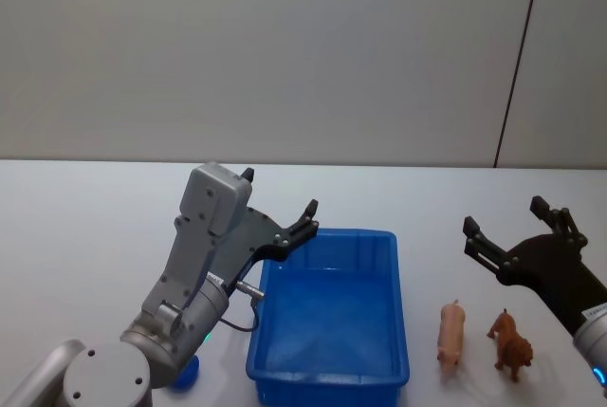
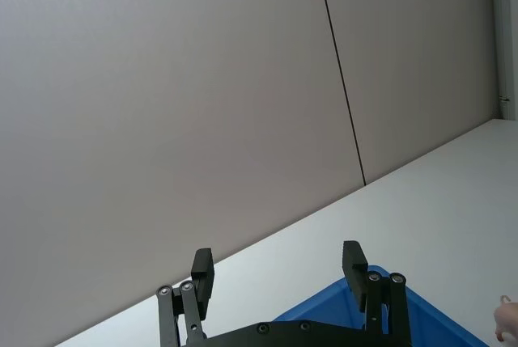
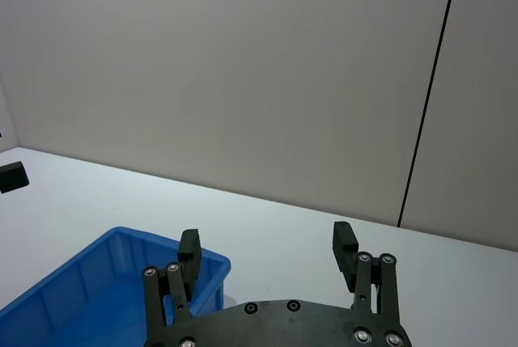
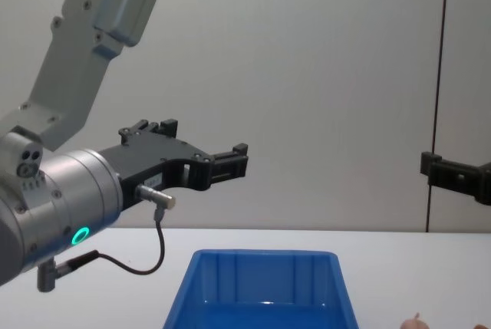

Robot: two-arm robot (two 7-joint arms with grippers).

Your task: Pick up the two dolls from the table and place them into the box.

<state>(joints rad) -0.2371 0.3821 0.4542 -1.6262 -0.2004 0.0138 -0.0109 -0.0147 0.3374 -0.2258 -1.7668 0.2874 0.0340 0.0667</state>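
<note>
Two dolls lie on the white table [image 1: 85, 236] right of the box: a flesh-pink one [image 1: 451, 331] and a reddish-brown one [image 1: 510, 342]. The blue box [image 1: 327, 233] sits in the middle, nothing visible inside it. My left gripper [image 1: 280, 192] hovers open over the box's far left corner, high above the table in the chest view [image 4: 205, 137]. My right gripper [image 1: 505, 215] is open too, raised behind the two dolls. The left wrist view shows the left gripper [image 2: 278, 258] above the box rim [image 2: 388, 306]; the right wrist view shows the right gripper [image 3: 267, 240] beside the box [image 3: 89, 290].
A small blue object [image 1: 185, 374] lies on the table under my left arm, near the box's front left corner. A grey wall with a dark vertical seam [image 1: 517, 56] stands behind the table. Bare tabletop stretches to the far left and behind the box.
</note>
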